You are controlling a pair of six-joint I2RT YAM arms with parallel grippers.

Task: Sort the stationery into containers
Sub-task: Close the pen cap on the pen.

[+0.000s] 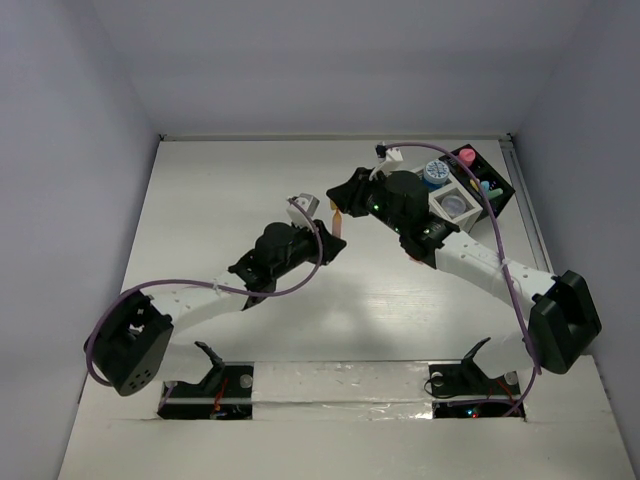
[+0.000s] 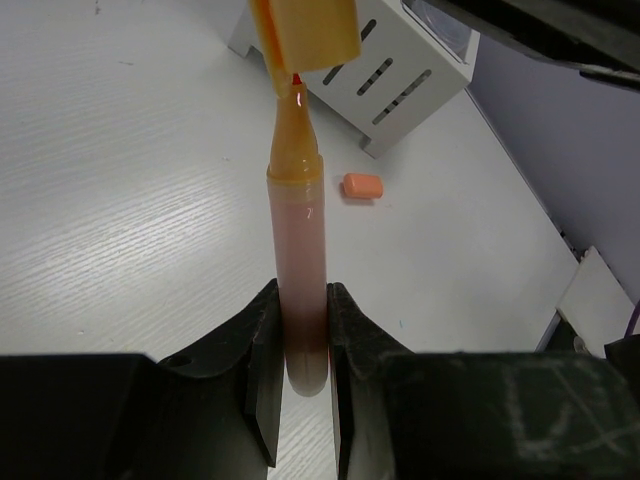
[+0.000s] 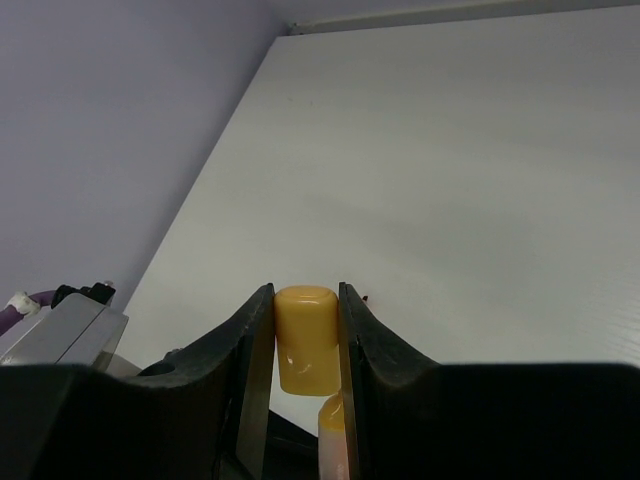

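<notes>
My left gripper [image 2: 302, 330] is shut on the rear end of an uncapped orange marker [image 2: 297, 230], its tip pointing away toward a yellow-orange cap [image 2: 305, 32]. My right gripper [image 3: 305, 335] is shut on that cap [image 3: 305, 338], with the marker's nose [image 3: 332, 420] just below it, at the cap's edge. In the top view the two grippers meet at the marker [image 1: 338, 222] near mid-table. The organizer [image 1: 468, 190], half white and half black, stands at the far right with several jars and pens in it. A small orange capsule piece [image 2: 362, 186] lies on the table by the white slatted side [image 2: 395, 75].
Purple cables [image 1: 300, 285] loop along both arms. Pale purple-grey walls close in the table on the left, the back and the right. A grey block [image 1: 302, 205] sits on the left wrist.
</notes>
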